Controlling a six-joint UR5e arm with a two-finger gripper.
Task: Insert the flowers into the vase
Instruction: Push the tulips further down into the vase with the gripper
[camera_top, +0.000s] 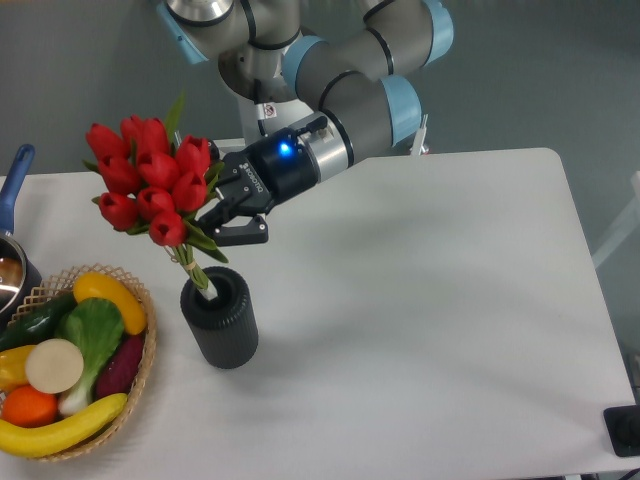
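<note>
While the gripper clasps the flowers just under the blooms, their stem ends sit inside the vase.

Red buds fill the upper left of the frame, leaning left, with green leaves spreading towards the black fingers, which are closed on the bunch from its right side. Pale tied stems slant down and right into the round mouth of the dark ribbed cylinder, standing upright on the white table at lower left of centre. Left of it, at the lower left corner, lies a wicker basket of fruit and vegetables; a blue-handled pot shows at the left edge.
</note>
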